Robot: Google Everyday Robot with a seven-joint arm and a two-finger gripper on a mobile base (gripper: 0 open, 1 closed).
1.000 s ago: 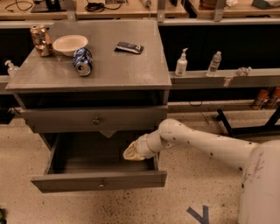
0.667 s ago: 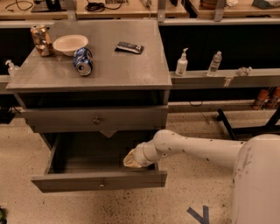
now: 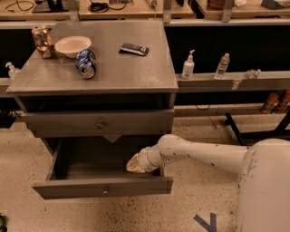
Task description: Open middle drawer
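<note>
Nearest you, lower right: the robot's white body (image 3: 267,190), speckled with dark marks. A blue tape mark (image 3: 206,222) lies on the floor just left of it.

The arm (image 3: 199,154) reaches left from the body, roughly level, into the open box of the middle drawer (image 3: 68,189).

- Middle drawer: pulled well out of the gray cabinet. Long flat front faces you, small round knob (image 3: 105,191) at centre. Plain gray box, deep.
- Gripper (image 3: 135,164): tan-coloured, inside the drawer box, right of centre, just behind the front panel and above the drawer floor. You cannot tell whether it is wide, narrow or holding anything, nor whether it touches the wood.

Above the open drawer: another gray drawer front (image 3: 59,123) with its own centre knob, set back under the cabinet top. A dark gap runs between it and the top.

Cabinet top (image 3: 127,74):
- blue can (image 3: 86,63) lying on its side, left of centre
- white bowl (image 3: 72,45) just behind it
- brownish can (image 3: 42,41) upright, touching or just beside the bowl's left rim
- dark flat packet (image 3: 134,49) toward the back, apart from the rest

Right of the cabinet, a gray ledge (image 3: 272,81) carries a white pump bottle (image 3: 188,67) and a clear bottle (image 3: 222,66), near each other.

Farthest: a wooden bench (image 3: 136,11) with cables (image 3: 102,6) on it.
</note>
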